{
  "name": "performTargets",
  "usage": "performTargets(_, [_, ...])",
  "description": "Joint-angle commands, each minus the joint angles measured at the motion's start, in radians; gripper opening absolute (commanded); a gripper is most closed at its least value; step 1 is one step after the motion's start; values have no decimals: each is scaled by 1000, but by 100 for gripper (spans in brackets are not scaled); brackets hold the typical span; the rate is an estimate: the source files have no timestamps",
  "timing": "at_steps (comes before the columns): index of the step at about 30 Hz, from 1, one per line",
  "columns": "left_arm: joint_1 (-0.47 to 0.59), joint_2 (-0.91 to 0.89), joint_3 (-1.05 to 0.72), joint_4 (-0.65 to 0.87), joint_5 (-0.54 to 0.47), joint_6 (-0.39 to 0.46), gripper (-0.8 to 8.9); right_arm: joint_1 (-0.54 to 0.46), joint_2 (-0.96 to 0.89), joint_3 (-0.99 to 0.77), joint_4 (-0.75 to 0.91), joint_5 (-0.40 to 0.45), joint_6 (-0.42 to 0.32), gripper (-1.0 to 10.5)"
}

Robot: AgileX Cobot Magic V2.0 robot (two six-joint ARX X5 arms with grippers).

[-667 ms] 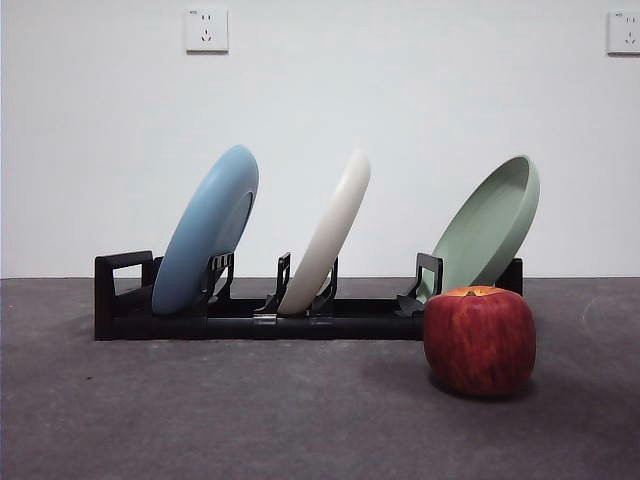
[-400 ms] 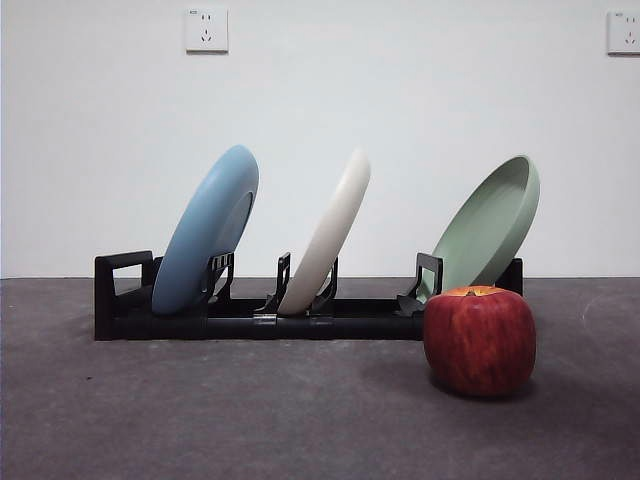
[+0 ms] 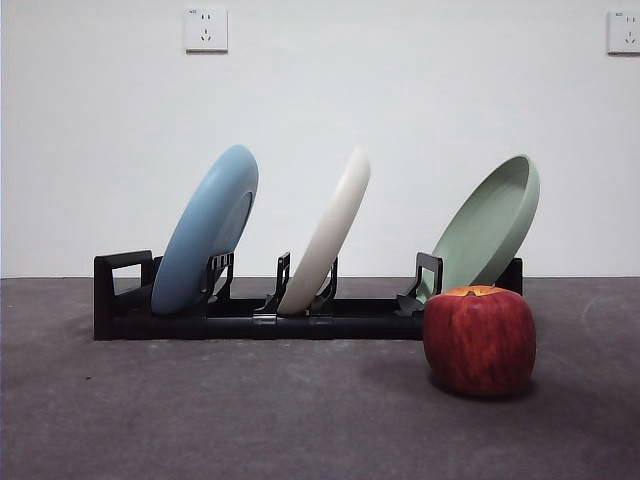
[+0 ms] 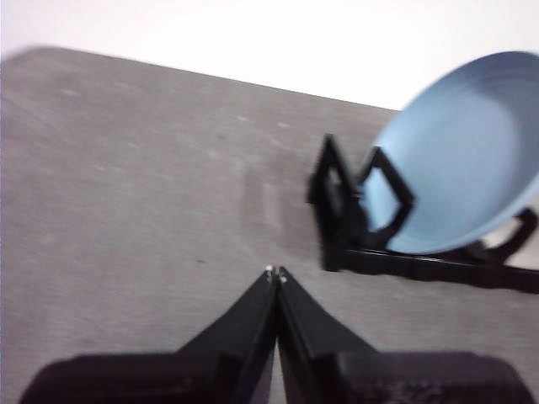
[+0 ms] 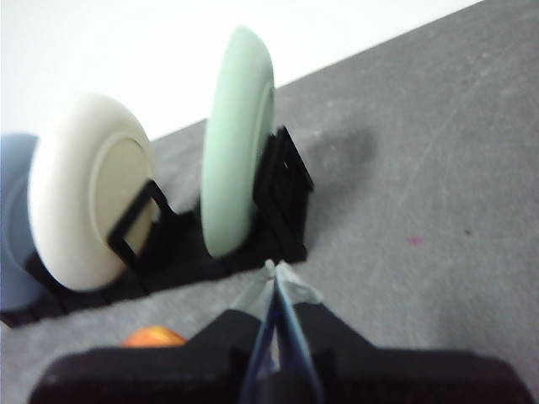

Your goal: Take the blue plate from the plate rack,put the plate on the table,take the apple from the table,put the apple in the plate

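The blue plate (image 3: 207, 230) leans in the left slot of the black plate rack (image 3: 260, 318), and shows again in the left wrist view as the blue plate (image 4: 459, 164) in the rack (image 4: 354, 223). The dark red apple (image 3: 479, 340) stands on the table (image 3: 250, 410) in front of the rack's right end. Only an orange sliver of the apple (image 5: 152, 338) shows in the right wrist view. My left gripper (image 4: 275, 273) is shut and empty, above the table beside the rack's handle end. My right gripper (image 5: 271, 268) is shut and empty, near the green plate. Neither arm appears in the front view.
A cream-white plate (image 3: 326, 232) leans in the rack's middle slot and a pale green plate (image 3: 488, 226) in the right slot. A white wall with two sockets stands behind the table.
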Motion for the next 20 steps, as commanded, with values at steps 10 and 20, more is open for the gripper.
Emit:
performTargets(10, [2,140,296,-154,92,-136,-8,2,270,373,-171,-1,13,-9])
performTargets(20, [2,483,599,-205,219,-43,-8,2,596,742,-359,-68,-150,-1])
